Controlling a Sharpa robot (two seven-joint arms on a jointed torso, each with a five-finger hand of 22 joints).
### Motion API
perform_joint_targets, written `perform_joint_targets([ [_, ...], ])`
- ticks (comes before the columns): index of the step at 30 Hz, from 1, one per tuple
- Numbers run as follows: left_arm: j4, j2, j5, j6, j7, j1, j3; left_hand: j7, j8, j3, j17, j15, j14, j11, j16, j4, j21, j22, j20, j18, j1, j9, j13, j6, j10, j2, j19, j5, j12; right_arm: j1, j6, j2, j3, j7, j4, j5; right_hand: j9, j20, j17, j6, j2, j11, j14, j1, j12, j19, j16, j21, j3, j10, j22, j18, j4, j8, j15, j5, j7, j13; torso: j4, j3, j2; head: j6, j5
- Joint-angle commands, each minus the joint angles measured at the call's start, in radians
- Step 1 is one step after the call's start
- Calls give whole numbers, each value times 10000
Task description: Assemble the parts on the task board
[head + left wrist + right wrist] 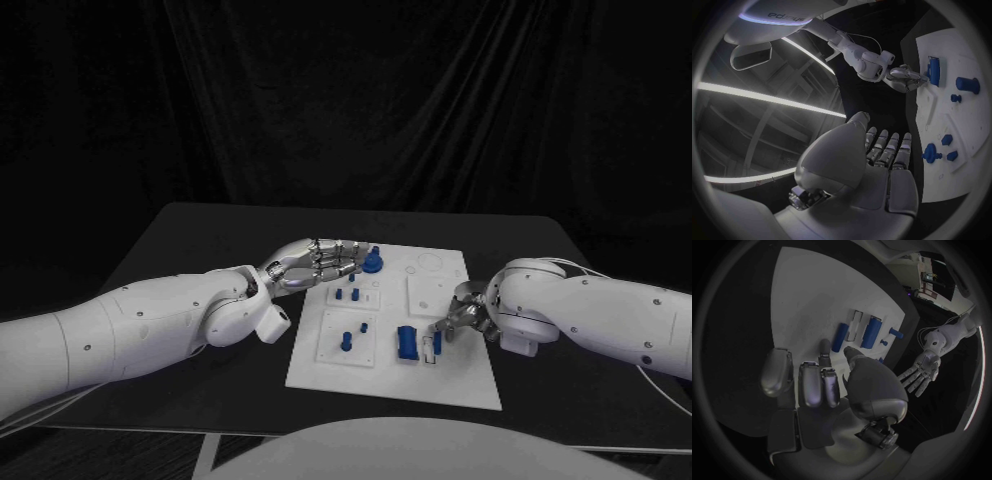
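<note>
Parts sit on the task board (462, 385) mid-table; your right hand (464, 318) hovers empty, fingers apart, just beside the long blue bar (407, 343), whose long axis runs away from you; your left hand (315, 262), also empty, waits by the blue knob (372, 262).

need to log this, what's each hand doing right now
left hand: open, holding nothing, fingers spread.
right hand: open, holding nothing, over the white task board.
</note>
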Motion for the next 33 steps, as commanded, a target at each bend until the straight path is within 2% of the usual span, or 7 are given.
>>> perform_joint_targets([
  [1,16,26,49,165,21,-13,11,730,45,73,16,-42,31,5,31,11,-50,-15,7,-100,-30,13,15,75,73,-71,-65,60,19,-47,283,50,-45,-306,-45,-209,63,80,-30,-117,-40,72,476,83,26,65,-28,-45,19,1077,1565,-58,-104,100,76,44,1,2633,-5,0,5,-2,0],
  [6,14,32,49,188,-12,-13,11,748,62,106,18,-44,39,32,44,5,-55,-25,8,-94,-44,18,19,123,109,-80,-75,61,52,-48,220,151,-45,-318,-93,-250,321,83,-66,-284,-42,69,469,19,26,58,-51,-60,42,1077,1560,-55,-164,387,73,-157,-6,2633,-9,0,3,-2,-1],
  [12,20,29,49,203,-30,-13,11,779,85,147,18,-47,44,55,52,-3,-59,-34,9,-88,-58,25,23,197,148,-88,-84,64,87,-62,170,299,-46,-336,-256,-430,625,72,-132,-449,-24,48,460,94,26,53,-88,-81,101,1077,1554,-50,-345,755,59,-725,-31,2633,-9,-1,-1,-2,9],
  [19,31,4,49,189,-41,-14,11,779,85,147,18,-47,44,55,52,-3,-59,-34,9,-88,-58,25,23,197,148,-88,-84,64,87,-130,51,451,-46,-354,-473,-702,793,59,-207,-490,-4,25,449,329,26,46,-132,-118,180,1077,1545,-43,-601,995,41,-1071,-61,2633,6,-5,2,-2,-29],
  [28,34,9,49,193,-60,-14,11,779,85,147,18,-47,44,55,52,-3,-59,-34,9,-88,-58,25,23,197,148,-88,-84,64,87,-201,-181,536,-47,-357,-559,-993,892,35,-669,-515,57,-13,359,910,26,-2,-390,-334,442,1077,1492,-7,-1103,1182,9,-757,-107,2633,-2,-7,-6,-2,-27],
  [30,31,14,49,194,-61,-14,11,779,85,147,18,-47,44,55,52,-3,-59,-34,9,-88,-58,25,23,197,148,-88,-84,64,87,-208,-192,535,-47,-356,-532,-1082,855,17,-875,-547,54,-33,326,1264,26,-19,-516,-416,632,1077,1471,6,-1406,1176,-11,-382,-124,2633,-8,-5,-6,-2,-21],
  [33,32,16,49,196,-63,-14,11,779,85,147,18,-47,44,55,52,-3,-59,-34,9,-88,-58,25,23,197,148,-88,-84,64,87,-216,-176,530,-47,-354,-491,-1142,778,10,-988,-573,16,-32,315,1485,26,-26,-585,-464,769,1077,1460,10,-1621,1124,-13,-139,-118,2633,-11,0,-4,-2,-4],
])
